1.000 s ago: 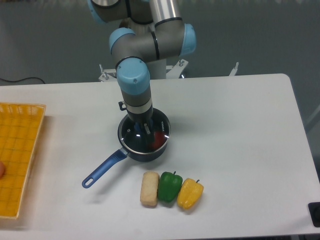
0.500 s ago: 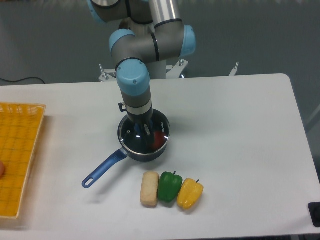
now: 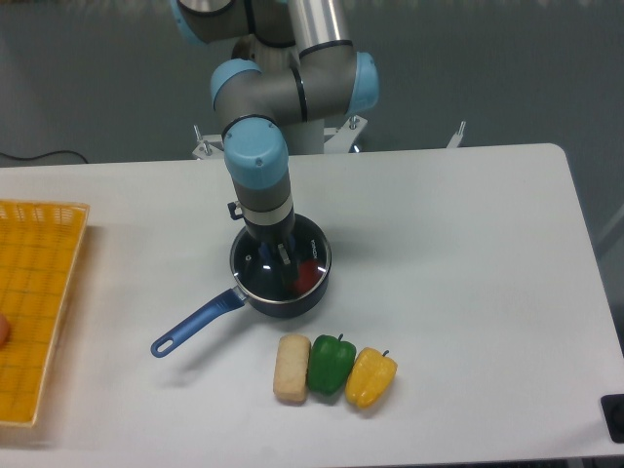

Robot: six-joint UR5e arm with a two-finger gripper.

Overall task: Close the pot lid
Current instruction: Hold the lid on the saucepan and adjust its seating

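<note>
The lid was seen seated on the pot, whose handle had swung leftward. The tool was lowered over the knob; its grip could not be told.

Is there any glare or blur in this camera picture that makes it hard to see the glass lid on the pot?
Camera view: lighting is soft and even, shadows faint. Small white glints sit on the lid, yet a red item inside the pot shows through. The gripper covers the lid's centre, so its grip is unclear. The whole picture is slightly soft.
</note>
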